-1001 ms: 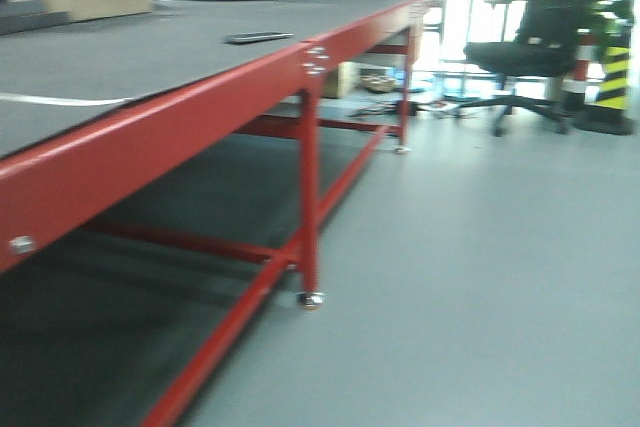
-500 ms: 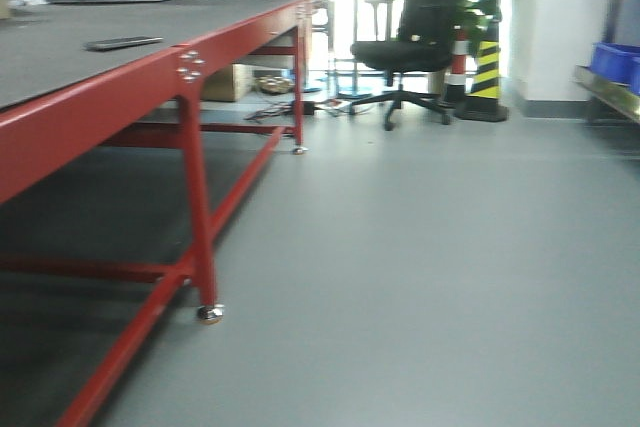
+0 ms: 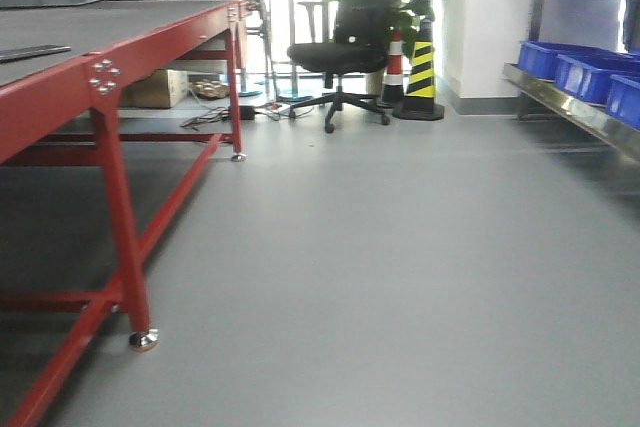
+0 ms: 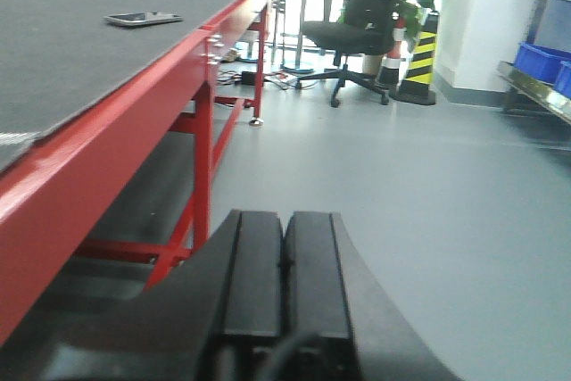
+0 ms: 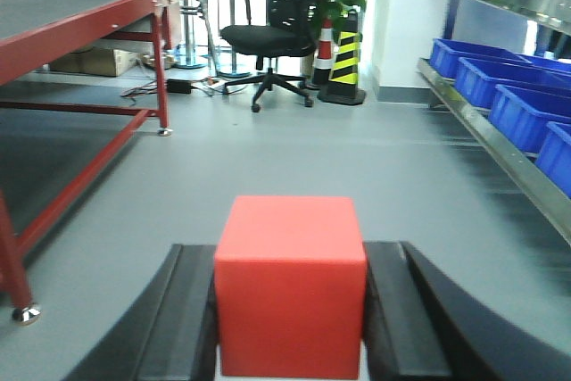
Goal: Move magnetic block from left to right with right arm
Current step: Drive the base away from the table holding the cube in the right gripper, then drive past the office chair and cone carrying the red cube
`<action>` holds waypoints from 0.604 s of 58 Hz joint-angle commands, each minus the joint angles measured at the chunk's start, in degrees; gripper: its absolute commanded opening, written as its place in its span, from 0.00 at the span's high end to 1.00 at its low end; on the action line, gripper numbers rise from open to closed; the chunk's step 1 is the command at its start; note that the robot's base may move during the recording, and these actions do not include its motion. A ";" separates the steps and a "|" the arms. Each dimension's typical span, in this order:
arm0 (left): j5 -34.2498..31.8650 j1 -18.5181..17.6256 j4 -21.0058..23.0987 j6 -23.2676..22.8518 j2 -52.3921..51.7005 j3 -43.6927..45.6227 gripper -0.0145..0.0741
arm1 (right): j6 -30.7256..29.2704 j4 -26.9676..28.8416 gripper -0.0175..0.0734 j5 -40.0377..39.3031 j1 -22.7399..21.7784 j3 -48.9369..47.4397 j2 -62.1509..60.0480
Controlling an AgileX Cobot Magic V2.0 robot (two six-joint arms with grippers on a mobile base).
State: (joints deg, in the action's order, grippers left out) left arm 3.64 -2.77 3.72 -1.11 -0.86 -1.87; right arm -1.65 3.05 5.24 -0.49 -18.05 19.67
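Observation:
The magnetic block (image 5: 291,287), a plain red cube, fills the bottom middle of the right wrist view. My right gripper (image 5: 291,260) is shut on it, one black finger pressed against each side, and it hangs over grey floor. In the left wrist view my left gripper (image 4: 284,225) is shut, its two black pads touching with nothing between them, beside the red table edge (image 4: 134,95). Neither gripper nor the block appears in the front view.
A red-framed table (image 3: 60,82) with a dark top runs along the left; a flat phone-like object (image 4: 143,18) lies on it. A black office chair (image 3: 335,57) and striped cone (image 3: 420,72) stand ahead. Shelves with blue bins (image 3: 580,72) line the right.
The front view has swung to the right: the red table slid toward the left edge, and the blue bins came into view.

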 commanded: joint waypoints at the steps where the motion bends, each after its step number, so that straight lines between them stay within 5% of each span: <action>1: -4.84 -0.05 0.16 -0.10 -0.54 -0.48 0.97 | -0.62 -0.03 0.45 -4.73 -0.29 -1.78 0.25; 35: -4.84 -0.05 0.16 -0.10 -0.54 -0.48 0.97 | -0.62 -0.03 0.45 -4.73 -0.29 -1.78 0.25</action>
State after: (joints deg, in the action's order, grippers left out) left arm 3.64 -2.77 3.72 -1.11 -0.86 -1.87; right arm -1.65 3.05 5.27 -0.49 -18.05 19.62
